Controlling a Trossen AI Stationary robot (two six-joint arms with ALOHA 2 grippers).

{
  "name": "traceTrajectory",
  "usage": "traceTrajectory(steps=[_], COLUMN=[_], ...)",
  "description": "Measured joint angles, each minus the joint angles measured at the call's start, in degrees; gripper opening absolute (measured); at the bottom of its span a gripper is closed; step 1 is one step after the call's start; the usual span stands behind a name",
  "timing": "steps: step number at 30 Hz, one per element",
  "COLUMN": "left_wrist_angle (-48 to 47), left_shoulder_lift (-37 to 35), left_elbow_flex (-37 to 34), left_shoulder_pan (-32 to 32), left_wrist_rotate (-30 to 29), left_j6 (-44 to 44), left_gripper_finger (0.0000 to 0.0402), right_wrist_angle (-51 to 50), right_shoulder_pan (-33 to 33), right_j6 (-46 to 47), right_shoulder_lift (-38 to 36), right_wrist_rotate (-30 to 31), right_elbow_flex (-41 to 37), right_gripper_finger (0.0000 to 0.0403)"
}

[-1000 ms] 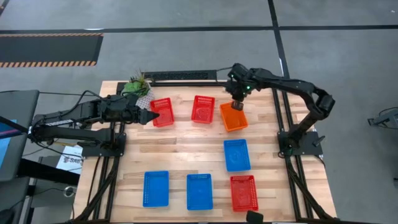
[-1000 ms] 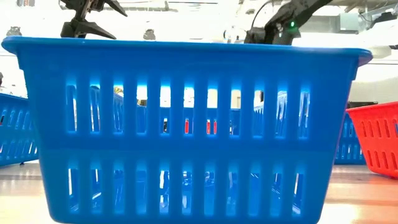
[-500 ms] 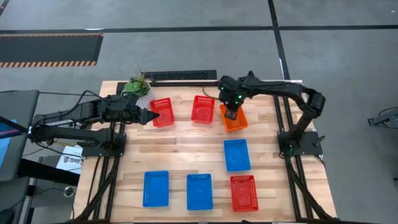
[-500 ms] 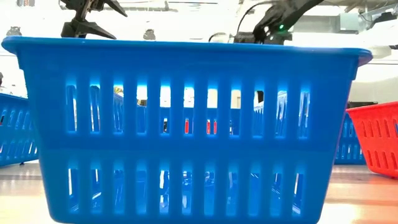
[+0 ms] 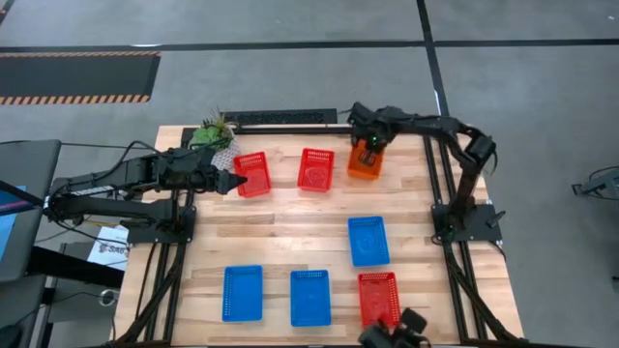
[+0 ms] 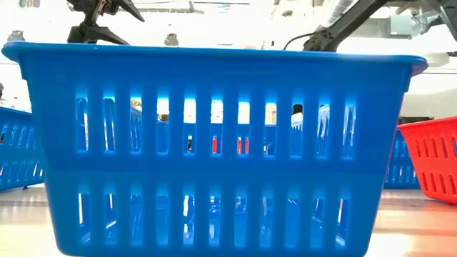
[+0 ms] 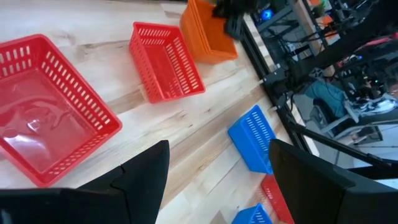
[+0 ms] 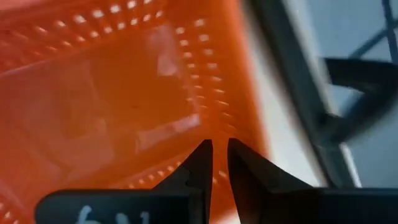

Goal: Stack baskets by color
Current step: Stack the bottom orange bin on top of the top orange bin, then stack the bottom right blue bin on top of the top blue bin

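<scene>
An orange basket (image 5: 364, 164) sits at the table's far right and shows shortened from above. My right gripper (image 5: 366, 145) is shut on its far end. Two red baskets (image 5: 252, 174) (image 5: 315, 169) rest on their bases along the far side. My left gripper (image 5: 237, 181) hangs open just left of the left-hand red basket (image 7: 50, 137), touching nothing. Three blue baskets (image 5: 368, 240) (image 5: 242, 292) (image 5: 309, 297) and a third red basket (image 5: 379, 298) stand nearer the front. My right gripper pinches the orange basket's wall (image 8: 214, 134) near a corner between its two fingers (image 8: 200, 163), which are almost together. They come from above, slanting down at the basket's far end. Whether the basket's base is on the table cannot be told.
A small potted plant (image 5: 213, 130) stands at the far left corner behind my left arm. In the low view a blue basket (image 6: 214, 143) fills the foreground, with a red basket (image 6: 432, 168) to its right. Bare wood lies across the table's middle (image 5: 280, 227).
My right gripper has swung over the orange basket, rolled and dipped, and now sits nearer the table's far edge. The orange basket has shifted toward the far edge with it and shows shorter from above than before.
</scene>
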Motion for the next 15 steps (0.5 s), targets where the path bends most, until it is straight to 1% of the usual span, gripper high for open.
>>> traceTrajectory(steps=[2,5,7,9,11,12,15], left_wrist_angle=[-0.38,-0.63,-0.65,-0.65,-0.65,-0.68,-1.78], left_shoulder_lift=[0.02,0.02,0.02,0.02,0.02,0.01,0.02], left_elbow_flex=[0.00,0.00,0.00,0.00,0.00,0.00,0.00], left_shoulder_pan=[0.00,0.00,0.00,0.00,0.00,0.00,0.00], left_wrist_rotate=[0.26,0.28,0.30,0.33,1.08,1.93,4.59], left_j6=[0.02,0.32,0.48,0.61,0.62,0.60,0.50], left_gripper_finger=[0.0263,0.0263,0.0263,0.0263,0.0263,0.0263,0.0263], right_wrist_angle=[-0.36,-2.00,-4.28,-7.15,-10.43,-11.96,-16.27], right_shoulder_pan=[-1.57,-1.73,-0.89,0.73,3.30,5.33,13.48], right_j6=[1.01,3.27,7.51,13.50,19.19,21.87,30.29], right_shoulder_lift=[-2.55,-7.52,-11.07,-14.60,-18.13,-19.91,-24.77], right_wrist_rotate=[-0.01,-0.48,-3.74,-9.07,-15.40,-17.08,-17.30], right_elbow_flex=[0.00,0.00,0.00,0.02,0.00,0.00,0.02], right_gripper_finger=[0.0074,0.0075,0.0075,0.0076,0.0082,0.0087,0.0109])
